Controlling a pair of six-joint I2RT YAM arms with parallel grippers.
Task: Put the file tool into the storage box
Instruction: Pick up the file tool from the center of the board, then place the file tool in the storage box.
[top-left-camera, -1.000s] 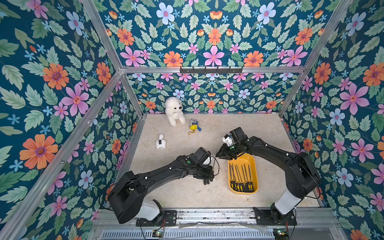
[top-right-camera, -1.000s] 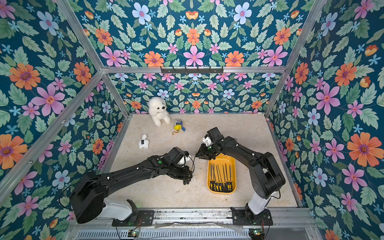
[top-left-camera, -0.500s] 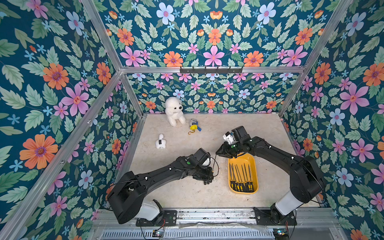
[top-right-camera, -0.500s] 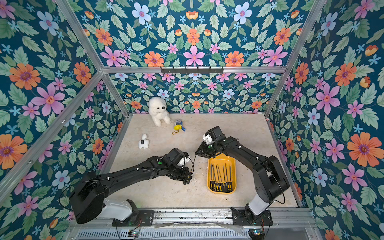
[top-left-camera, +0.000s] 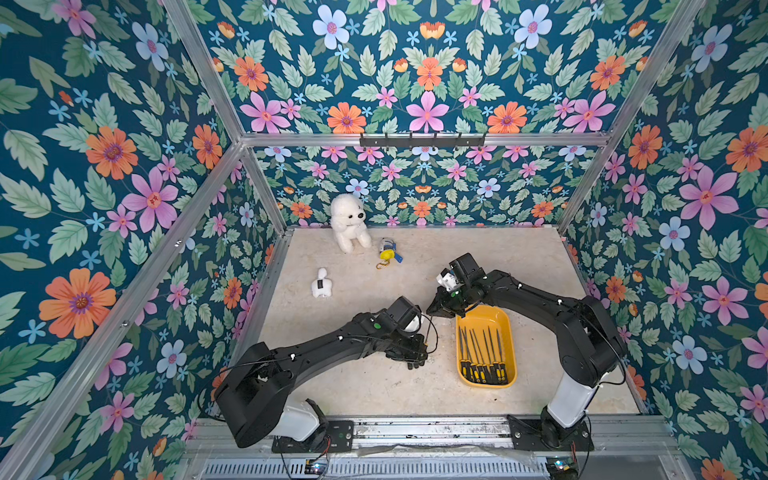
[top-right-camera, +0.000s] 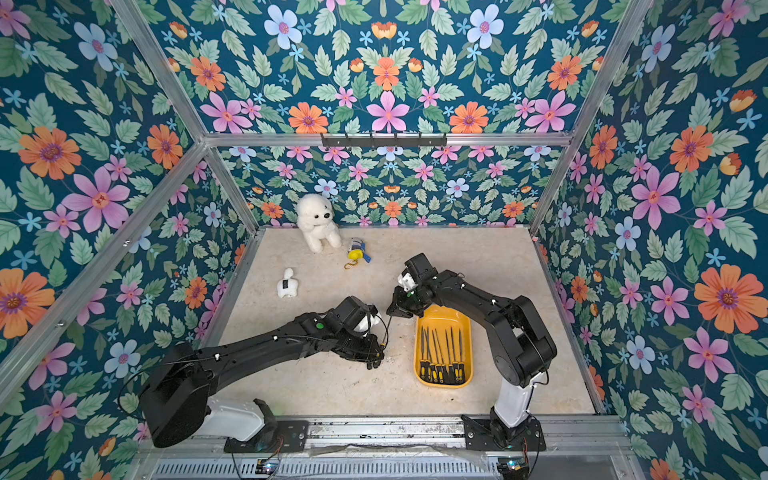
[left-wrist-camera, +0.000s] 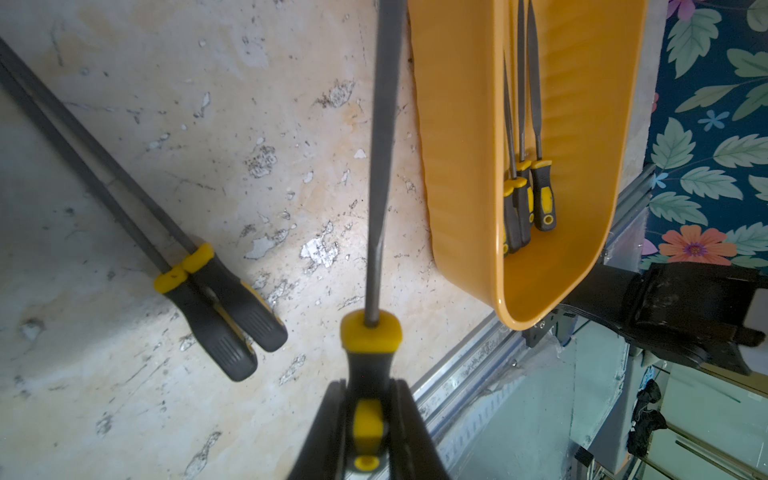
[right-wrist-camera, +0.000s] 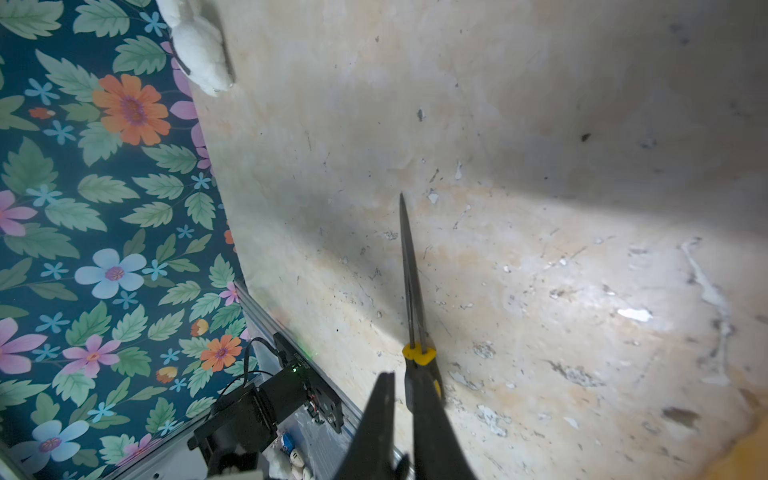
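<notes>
My left gripper (left-wrist-camera: 368, 388) is shut on the black-and-yellow handle of a file tool (left-wrist-camera: 384, 166), whose shaft points away beside the storage box (left-wrist-camera: 457, 166). In both top views this gripper (top-left-camera: 413, 361) (top-right-camera: 374, 361) hangs left of the yellow box (top-left-camera: 486, 318) (top-right-camera: 442, 316), which holds several files (top-left-camera: 482, 357). Two more files (left-wrist-camera: 195, 286) lie side by side on the table. My right gripper (top-left-camera: 434, 311) (top-right-camera: 392, 311) sits low at the box's far left corner. Its jaws (right-wrist-camera: 401, 386) are shut on nothing, with a file handle (right-wrist-camera: 419, 370) just beside one finger.
A white plush dog (top-left-camera: 349, 222), a small white toy (top-left-camera: 321, 284) and a yellow-blue keychain (top-left-camera: 387, 251) sit at the far left of the table. Floral walls close in three sides. A metal rail (top-left-camera: 415, 428) runs along the front.
My right gripper's jaws have closed while it stayed by the box's far end, shifting only slightly. The left arm has not moved and still holds its file.
</notes>
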